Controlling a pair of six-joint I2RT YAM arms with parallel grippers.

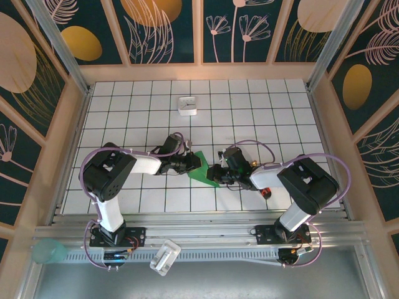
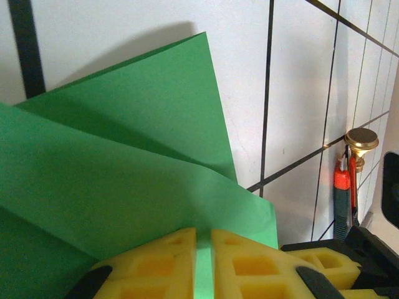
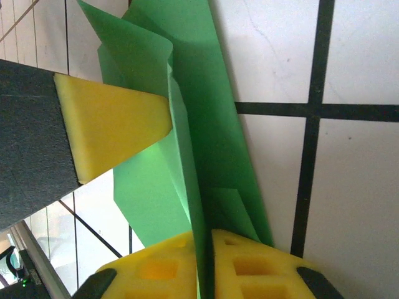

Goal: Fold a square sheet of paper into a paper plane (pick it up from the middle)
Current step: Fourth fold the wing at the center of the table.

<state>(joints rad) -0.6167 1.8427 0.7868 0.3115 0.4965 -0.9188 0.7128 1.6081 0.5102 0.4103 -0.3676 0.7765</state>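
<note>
A: Left end effector (image 2: 202, 265) pinched shut on the green paper (image 2: 124, 156); the folded sheet fans out just ahead of it.
B: Right end effector (image 3: 204, 265) likewise clamped on it, facing the left. Risk, judged: pulling apart could tear the crease; a loose pinch lets it slip.

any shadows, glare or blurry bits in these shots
Left wrist: the green paper throws a soft shadow on the white tile above its top edge. Right wrist: light glows through one thin flap, and the folds look sharp. Top external: even light, sharp, no glare.
</note>
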